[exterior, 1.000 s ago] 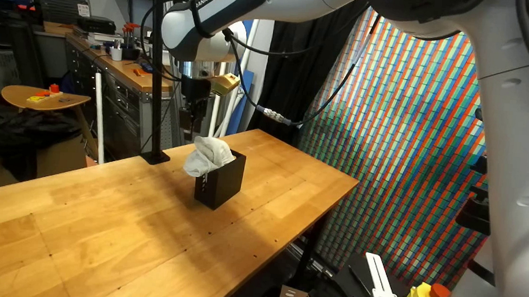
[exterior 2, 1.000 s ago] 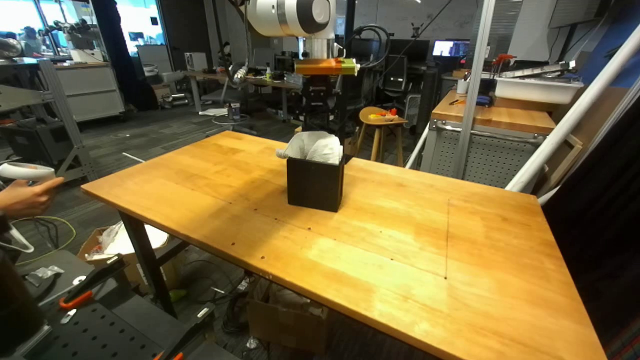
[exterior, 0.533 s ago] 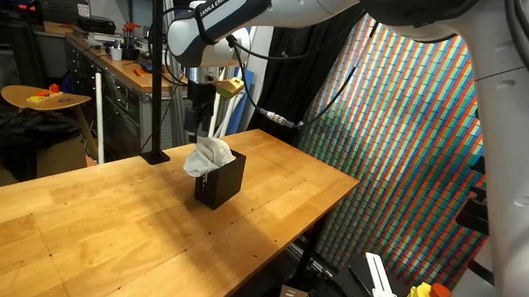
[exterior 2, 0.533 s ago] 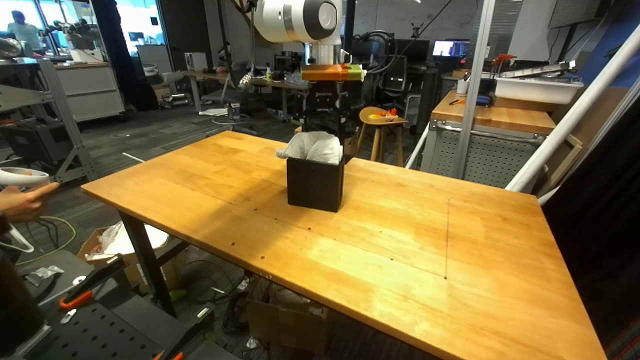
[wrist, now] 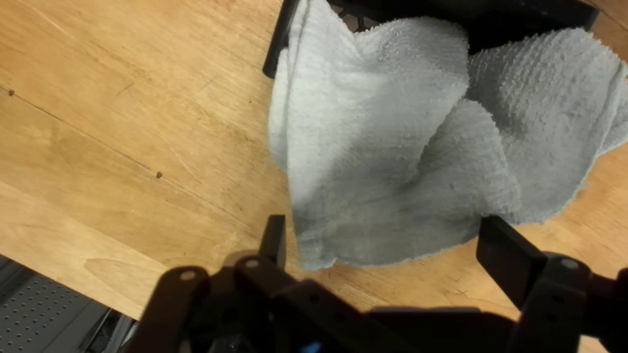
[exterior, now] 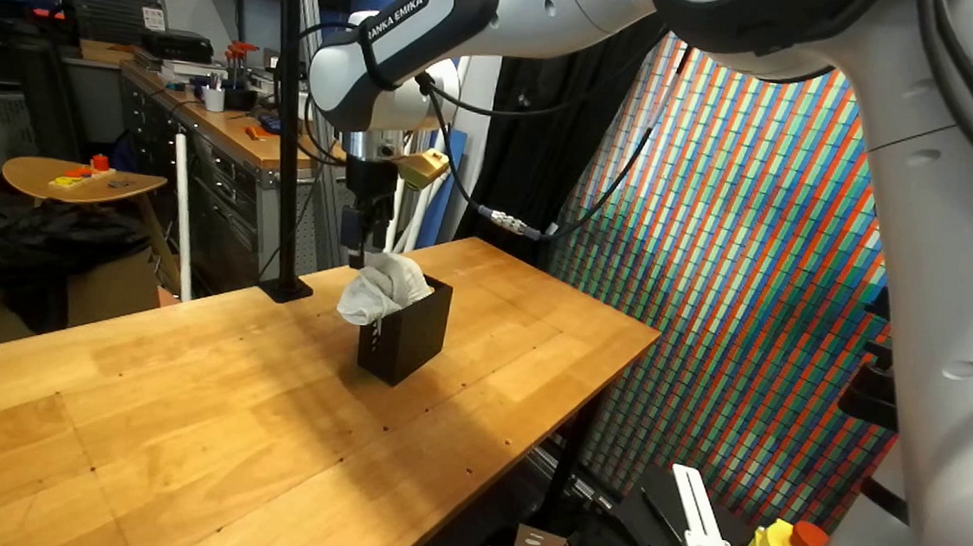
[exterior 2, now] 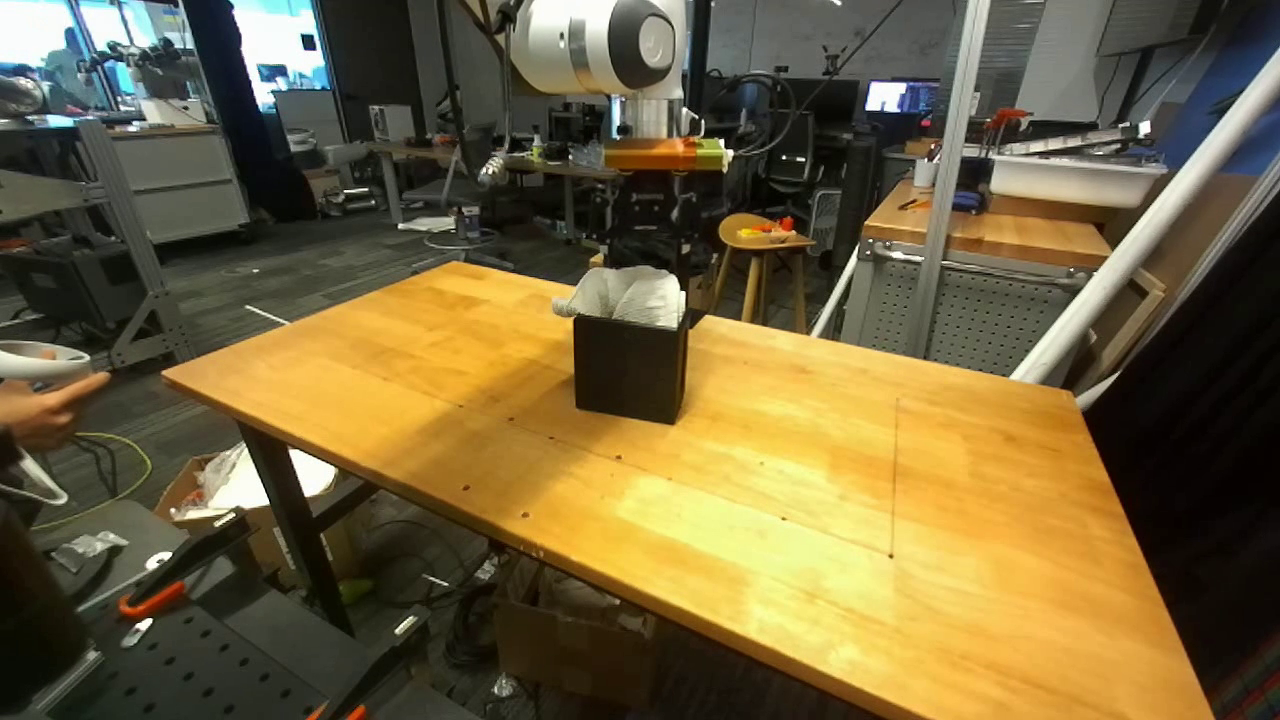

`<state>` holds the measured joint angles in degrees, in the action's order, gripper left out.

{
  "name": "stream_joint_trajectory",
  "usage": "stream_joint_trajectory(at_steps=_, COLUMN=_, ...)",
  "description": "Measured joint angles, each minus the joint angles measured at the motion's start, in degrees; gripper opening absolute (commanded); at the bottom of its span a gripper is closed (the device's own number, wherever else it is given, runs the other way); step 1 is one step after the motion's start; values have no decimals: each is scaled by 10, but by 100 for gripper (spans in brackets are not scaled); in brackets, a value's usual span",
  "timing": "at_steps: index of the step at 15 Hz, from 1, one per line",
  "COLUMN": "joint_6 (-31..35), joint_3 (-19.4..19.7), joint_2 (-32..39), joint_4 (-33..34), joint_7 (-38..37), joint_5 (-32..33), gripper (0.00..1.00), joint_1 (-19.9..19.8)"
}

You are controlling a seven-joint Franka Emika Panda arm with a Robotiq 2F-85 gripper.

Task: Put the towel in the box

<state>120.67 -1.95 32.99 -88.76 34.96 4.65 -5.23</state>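
A crumpled grey-white towel (exterior: 385, 287) sits in the top of a black box (exterior: 408, 336) and hangs over one edge. The towel (exterior 2: 630, 297) and the upright box (exterior 2: 630, 370) show in both exterior views. In the wrist view the towel (wrist: 373, 108) spills out past the dark box wall (wrist: 279, 41). My gripper (wrist: 382, 225) is open and empty, with its fingers wide apart on either side of the towel's hanging edge. In an exterior view the gripper (exterior: 359, 254) is just above and beside the overhanging towel. Whether the right finger touches the cloth, I cannot tell.
The box stands on a wooden table (exterior: 225, 400). A black pole (exterior: 282, 161) is fixed at the table edge near the gripper. A person's hand (exterior 2: 45, 410) with a white controller is off the table's side. A stool (exterior 2: 765, 235) stands beyond the table.
My gripper has moved down and slightly to the right in both exterior views, closer to the towel. The towel and the box have not moved.
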Motion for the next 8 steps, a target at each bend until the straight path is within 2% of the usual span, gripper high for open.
stream_joint_trajectory(at_steps=8, joint_6=-1, joint_3=0, joint_2=8, joint_4=-2, joint_7=0, joint_5=0, gripper=100, joint_1=0)
